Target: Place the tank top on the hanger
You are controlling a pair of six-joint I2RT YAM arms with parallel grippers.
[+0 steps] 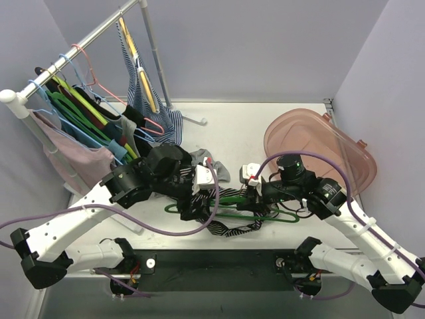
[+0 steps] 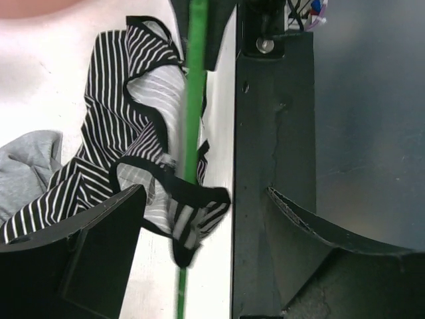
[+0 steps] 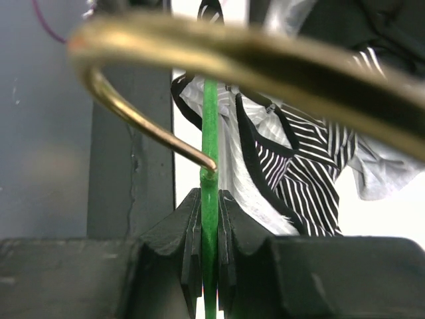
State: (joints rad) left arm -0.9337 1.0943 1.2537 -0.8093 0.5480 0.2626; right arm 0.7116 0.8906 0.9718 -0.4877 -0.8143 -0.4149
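Observation:
The tank top [image 2: 109, 126], black-and-white striped with dark edging, lies crumpled on the table, one dark-edged strap draped across the green hanger's bar [image 2: 194, 100]. My left gripper [image 2: 206, 229] hovers open over that strap, and the strap and bar sit between its fingers [image 2: 99, 256]. My right gripper [image 3: 210, 226] is shut on the hanger [image 3: 210, 133] just below its metal hook [image 3: 146, 126]. From above, the hanger [image 1: 265, 214] lies flat between both grippers, with the tank top [image 1: 229, 229] bunched mostly beneath its middle. The right gripper [image 1: 251, 198] holds the middle.
A clothes rack [image 1: 80, 46] with several hangers and garments stands at the back left. A pink tub [image 1: 312, 143] rests at the back right. Grey cloth [image 1: 219, 166] lies behind the grippers. The black base plate [image 1: 219, 259] runs along the table's near edge.

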